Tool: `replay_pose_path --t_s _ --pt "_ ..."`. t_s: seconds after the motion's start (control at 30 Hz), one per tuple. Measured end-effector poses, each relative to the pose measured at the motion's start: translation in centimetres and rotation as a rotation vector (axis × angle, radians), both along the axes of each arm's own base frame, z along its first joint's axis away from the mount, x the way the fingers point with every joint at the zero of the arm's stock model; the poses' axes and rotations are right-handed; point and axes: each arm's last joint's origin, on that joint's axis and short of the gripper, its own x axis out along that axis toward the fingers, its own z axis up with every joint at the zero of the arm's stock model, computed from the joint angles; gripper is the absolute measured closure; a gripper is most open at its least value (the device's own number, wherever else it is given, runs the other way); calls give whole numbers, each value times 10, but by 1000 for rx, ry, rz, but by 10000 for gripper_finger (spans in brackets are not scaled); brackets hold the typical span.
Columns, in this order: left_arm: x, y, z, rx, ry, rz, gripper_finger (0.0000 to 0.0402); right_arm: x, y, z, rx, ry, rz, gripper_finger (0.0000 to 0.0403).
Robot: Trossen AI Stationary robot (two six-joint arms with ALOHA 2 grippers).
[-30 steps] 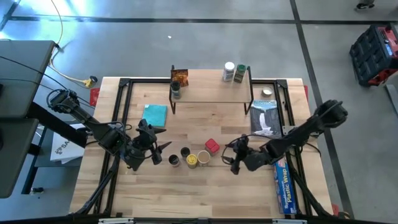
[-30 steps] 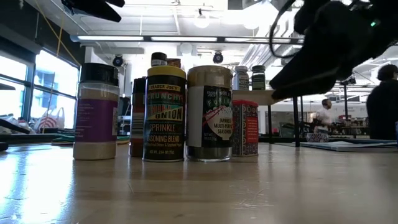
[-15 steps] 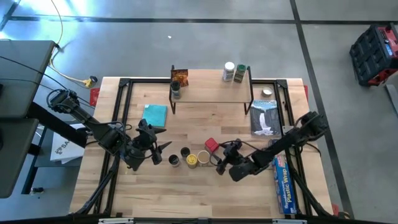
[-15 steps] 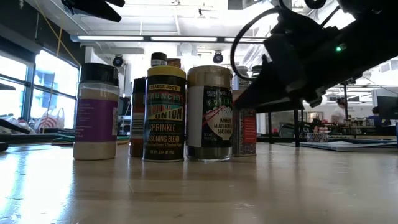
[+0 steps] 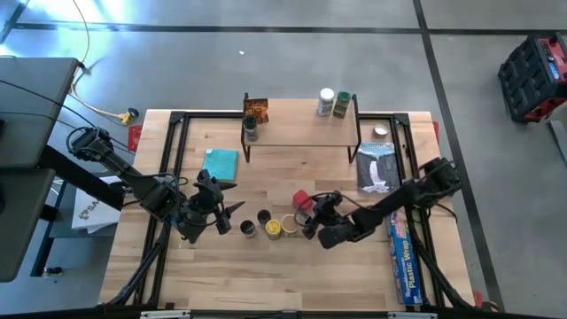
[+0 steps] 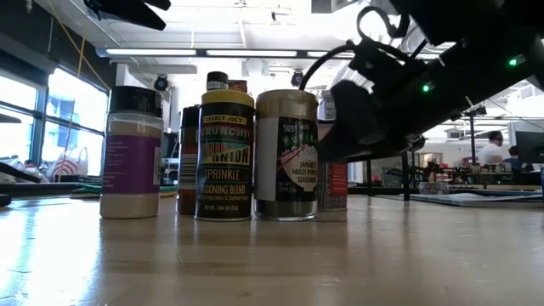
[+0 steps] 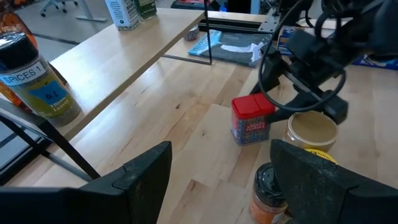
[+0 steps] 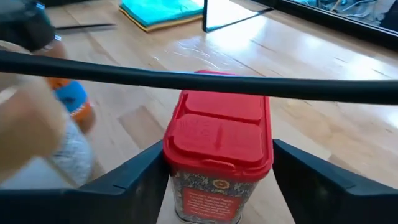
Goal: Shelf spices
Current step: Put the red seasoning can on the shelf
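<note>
High view: right gripper (image 5: 309,221) low beside the red-lidded tin (image 5: 301,198), in the cluster of jars mid-table. Shelf (image 5: 301,128) at the far edge already holds several spices. Left gripper (image 5: 232,213) waits, fingers apart.

Right wrist view: the tin (image 8: 219,162) stands between spread fingers, not visibly clamped; likely lined up for a grasp.

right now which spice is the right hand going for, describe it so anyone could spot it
On the wooden table, find the jar cluster in front of the shelf. The right hand, open, brackets the red-lidded tin: the only squarish, red-topped one beside round jars.
</note>
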Motion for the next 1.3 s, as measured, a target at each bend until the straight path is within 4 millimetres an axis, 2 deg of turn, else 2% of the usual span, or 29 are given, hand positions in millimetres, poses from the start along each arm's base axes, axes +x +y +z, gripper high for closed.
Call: replay_pose_path --t_s 0.2,0.37,0.47,0.63,0.77,0.93,1.03,1.17,1.3 --pt "0 0 0 0 1 0 135 1 -6 -1 -13 35 -3 220" --pt "0 0 0 0 0 0 135 0 -6 1 -38 63 20 225" --pt "0 0 0 0 0 0 135 -5 -7 10 -41 95 39 225" --pt "0 0 0 0 1 0 135 -15 -11 50 -47 108 129 225" --pt "0 0 0 -1 0 0 135 -23 -23 99 -43 38 251 225" --pt "0 0 0 -1 -1 0 135 -22 -57 164 -69 -68 383 225" --pt "0 0 0 -1 -2 1 135 -17 -88 188 -118 -50 410 225" --pt "0 0 0 -1 -3 1 135 -6 -136 205 -123 -2 465 225" --pt "0 0 0 0 -1 1 135 2 -181 207 -107 12 467 225"
